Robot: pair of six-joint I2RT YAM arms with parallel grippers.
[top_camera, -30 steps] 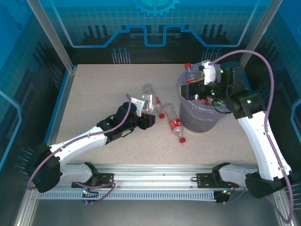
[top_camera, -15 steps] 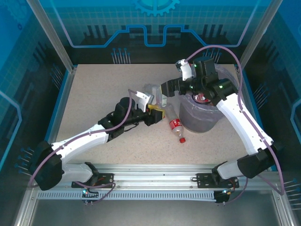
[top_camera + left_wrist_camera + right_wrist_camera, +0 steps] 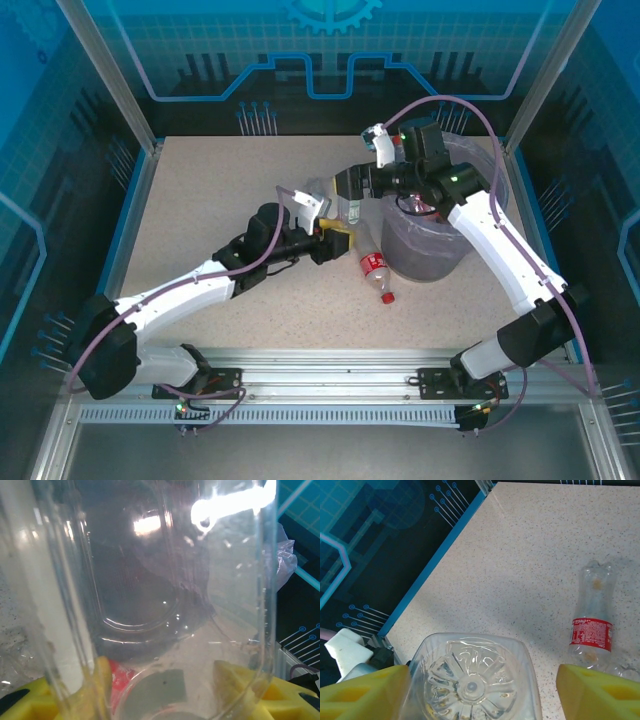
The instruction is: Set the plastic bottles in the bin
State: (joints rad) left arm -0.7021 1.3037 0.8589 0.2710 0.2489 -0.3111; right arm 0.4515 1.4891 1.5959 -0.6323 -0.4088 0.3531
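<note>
My left claw (image 3: 336, 241) clenched on a clear plastic bottle (image 3: 150, 580) near the bench (image 3: 200, 200) middle, my right claw (image 3: 484, 687) spread loose astride that bottle's base, red-labelled bottle (image 3: 375, 268) lying just right of it, bin (image 3: 440, 258) toward the bench's right edge.

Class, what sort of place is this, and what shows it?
Probably a robotics test cell: a speckled beige tabletop fenced by aluminium posts and blue printed panels, with two white robot arms on a metal rail.
</note>
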